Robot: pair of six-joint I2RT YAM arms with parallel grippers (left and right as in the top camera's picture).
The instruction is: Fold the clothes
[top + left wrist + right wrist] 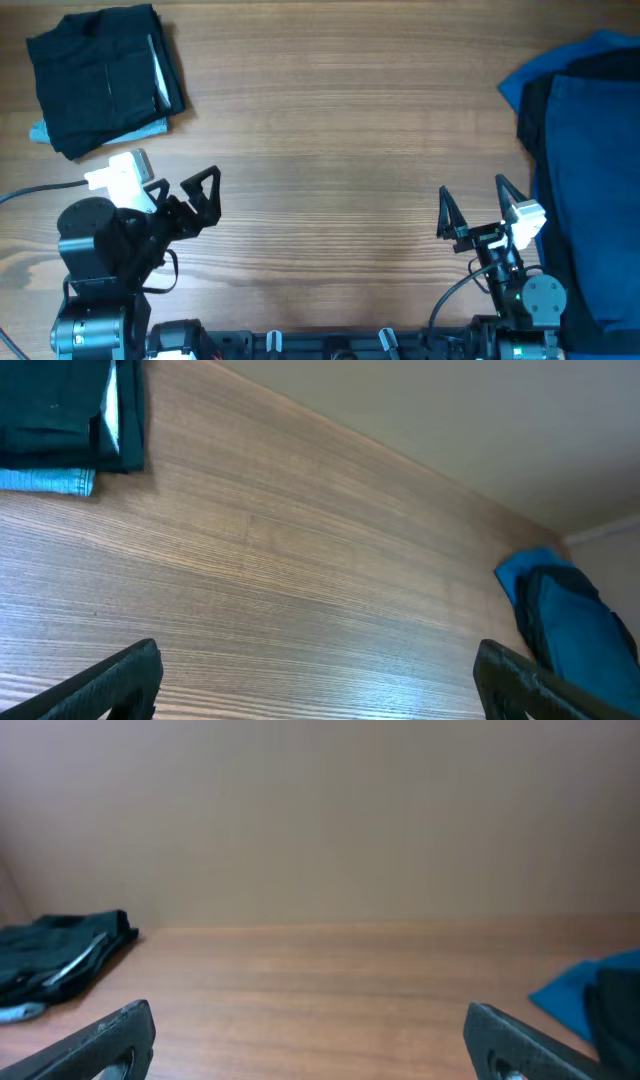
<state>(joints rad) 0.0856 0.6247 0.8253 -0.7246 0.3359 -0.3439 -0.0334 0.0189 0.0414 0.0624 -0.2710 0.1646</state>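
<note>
Right now we are facing a half-done job: the folded dark stack (100, 75) is lying at ten o'clock on the desk (340, 130), while the unfolded blue heap (590, 150), a navy piece draped over a brighter blue one, is bunching against the three o'clock edge. Both arms are hovering, the left at eight o'clock and the right at four o'clock. The left fingers (105, 685) are standing wide apart and holding nothing, and the right fingers (100, 1040) are likewise spread wide and empty, near the heap. As we are judging it, the step in hand is bringing one piece out to the bare centre. To do it well, we are aiming the right fingers at the top layer near its edge, pinching only that layer, and dragging it low toward nine o'clock so it is spreading flat rather than rolling, with the left fingers catching the opposite corner.
</note>
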